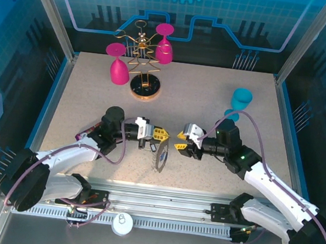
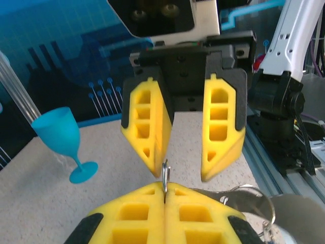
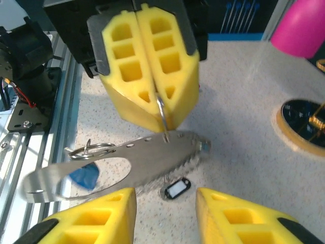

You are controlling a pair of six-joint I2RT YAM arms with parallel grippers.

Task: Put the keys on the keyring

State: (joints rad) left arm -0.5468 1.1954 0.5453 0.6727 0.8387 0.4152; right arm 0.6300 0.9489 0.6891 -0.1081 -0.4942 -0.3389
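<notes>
Looking down from above, I see the left gripper [image 1: 162, 135] and the right gripper [image 1: 179, 141] tip to tip over the middle of the table [image 1: 212, 104]. My left fingers [image 2: 132, 216] are pressed together on a thin wire of the keyring [image 3: 157, 155], which hangs tilted below them. My right fingers [image 3: 244, 216] stand apart, just short of the ring. The blue-headed key [image 3: 84, 175] shows through the loop. The oval-headed key [image 3: 176, 189] sits just below the ring's edge; I cannot tell whether either key is threaded on.
</notes>
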